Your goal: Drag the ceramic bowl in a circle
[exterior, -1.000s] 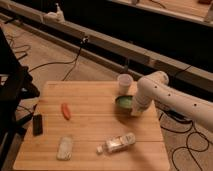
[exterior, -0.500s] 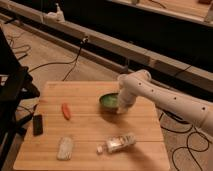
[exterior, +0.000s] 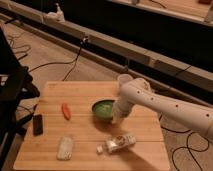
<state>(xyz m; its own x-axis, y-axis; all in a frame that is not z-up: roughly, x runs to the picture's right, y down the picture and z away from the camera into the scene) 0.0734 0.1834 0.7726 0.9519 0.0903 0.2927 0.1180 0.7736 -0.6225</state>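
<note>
Nearest the camera, along the lower part of the light wooden surface [exterior: 145, 127], a pale rectangular sponge-like block [exterior: 65, 147] and a clear plastic bottle [exterior: 117, 144] tipped on its side are lying well apart. A flat black slab [exterior: 37, 124] is resting at the left edge. Further up, a small orange carrot-shaped piece [exterior: 65, 111] is lying left of centre.

Right of it, in the middle of the frame, the round, glossy green ceramic bowl [exterior: 102, 109] is above the surface. The white arm [exterior: 165, 102] is reaching in from the right, and its gripper [exterior: 119, 115] is sitting at the bowl's right rim. Whether it is clamped on that rim or only resting against it, I cannot tell. Behind the arm, near the surface's far edge, a small translucent white cup [exterior: 124, 80] is standing.

The circular drag looks to be the step in hand. Doing it well probably means moving the bowl level through the air, without tilting it. The arc should be smooth and tight enough to miss the cup behind, the orange piece to the left and the bottle in front.
</note>
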